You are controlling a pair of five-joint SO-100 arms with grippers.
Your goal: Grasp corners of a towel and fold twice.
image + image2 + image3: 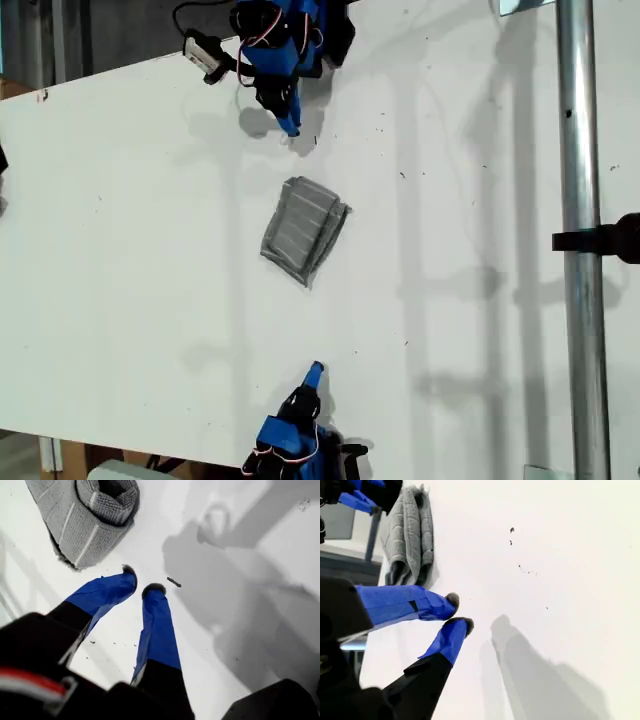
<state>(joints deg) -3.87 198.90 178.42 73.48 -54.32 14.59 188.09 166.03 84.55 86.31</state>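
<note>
The towel (pixel 303 228) lies folded into a small thick grey packet with thin white stripes, mid-table in the exterior view. My first gripper (pixel 291 128) is at the exterior view's top, a short way from the towel (pixel 82 520), and the first gripper (pixel 141 580) is shut on nothing. Near the exterior view's bottom edge my second gripper (pixel 315 370) points at the towel (pixel 410 535) from farther off. The second gripper (pixel 457 612) is also shut and empty. The corners are stacked in the folds. One rounded tip (pixel 70 562) points towards my first gripper.
A metal pole (pixel 578 240) with a black clamp (pixel 605 240) crosses the exterior view's right side. The white table (pixel 120 250) carries small dark specks (pixel 173 582). The first arm (pixel 365 495) shows beyond the towel in the second wrist view.
</note>
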